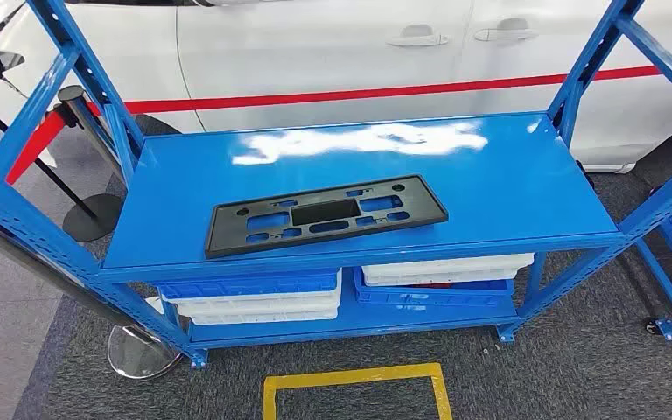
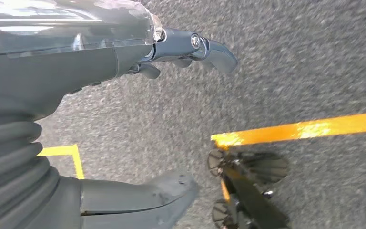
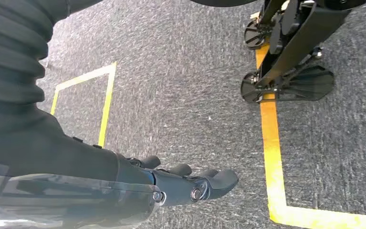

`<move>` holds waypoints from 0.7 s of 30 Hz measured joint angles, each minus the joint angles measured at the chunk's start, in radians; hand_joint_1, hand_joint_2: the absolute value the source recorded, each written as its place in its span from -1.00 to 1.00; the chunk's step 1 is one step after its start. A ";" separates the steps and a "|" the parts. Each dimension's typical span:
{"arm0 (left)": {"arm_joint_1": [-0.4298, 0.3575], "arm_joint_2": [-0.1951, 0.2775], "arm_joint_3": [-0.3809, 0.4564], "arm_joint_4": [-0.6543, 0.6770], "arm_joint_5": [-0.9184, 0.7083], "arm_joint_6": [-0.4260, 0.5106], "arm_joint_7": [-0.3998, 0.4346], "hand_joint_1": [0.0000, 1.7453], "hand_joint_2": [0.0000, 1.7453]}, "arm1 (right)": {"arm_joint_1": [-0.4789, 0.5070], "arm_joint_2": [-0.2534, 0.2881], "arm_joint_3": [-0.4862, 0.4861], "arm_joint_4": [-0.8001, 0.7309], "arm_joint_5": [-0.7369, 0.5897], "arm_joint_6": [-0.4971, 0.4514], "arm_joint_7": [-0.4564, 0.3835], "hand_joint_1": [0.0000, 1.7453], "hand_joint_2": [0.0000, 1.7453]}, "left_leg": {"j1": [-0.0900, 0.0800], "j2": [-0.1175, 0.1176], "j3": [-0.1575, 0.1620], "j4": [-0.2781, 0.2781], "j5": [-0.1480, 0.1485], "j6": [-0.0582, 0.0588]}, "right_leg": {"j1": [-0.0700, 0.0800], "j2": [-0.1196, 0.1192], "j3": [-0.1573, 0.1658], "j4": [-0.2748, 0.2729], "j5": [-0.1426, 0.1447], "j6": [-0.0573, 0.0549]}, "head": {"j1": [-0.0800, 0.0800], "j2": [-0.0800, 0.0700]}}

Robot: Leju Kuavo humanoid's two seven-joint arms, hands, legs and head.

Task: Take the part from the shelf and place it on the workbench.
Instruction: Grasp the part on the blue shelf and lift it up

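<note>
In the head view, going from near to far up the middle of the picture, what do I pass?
Yellow floor marking → white and blue trays on the lower shelf → black part lying flat on the blue shelf top → white car with a red stripe.

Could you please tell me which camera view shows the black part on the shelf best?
The head view: the black part lies flat and whole on the blue shelf. Both wrist views look down at carpet instead.
</note>
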 joint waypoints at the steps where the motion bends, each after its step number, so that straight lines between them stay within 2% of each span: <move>1: -0.002 -0.002 0.010 0.001 -0.008 0.003 -0.005 -1.00 -1.00 | -0.002 0.001 -0.012 0.002 0.008 -0.002 -0.003 -1.00 1.00 | 0.000 0.000 0.000 0.000 0.000 0.000 | 0.000 0.000 0.000 0.000 0.000 0.000 | 0.000 0.000; 10: -0.035 -0.020 0.161 0.020 -0.128 0.048 -0.090 -1.00 -1.00 | -0.043 0.009 -0.220 0.019 0.148 -0.018 -0.107 -1.00 1.00 | -0.001 0.000 0.000 0.000 0.000 0.000 | -0.001 0.000 0.000 0.000 0.000 0.000 | 0.000 0.000; 14: -0.042 -0.026 0.195 0.025 -0.159 0.058 -0.109 -1.00 -1.00 | -0.048 0.013 -0.237 -0.016 0.157 -0.025 -0.143 -1.00 1.00 | -0.001 0.000 0.000 0.000 0.000 0.000 | -0.001 0.000 0.001 0.000 0.000 0.000 | 0.000 0.000; 21: -0.059 -0.038 0.275 0.037 -0.230 0.079 -0.151 -1.00 -1.00 | -0.039 0.028 -0.230 -0.201 0.152 -0.063 -0.227 -1.00 1.00 | -0.001 0.000 0.000 0.000 0.000 0.000 | -0.001 0.001 0.001 0.000 0.000 0.000 | 0.000 0.000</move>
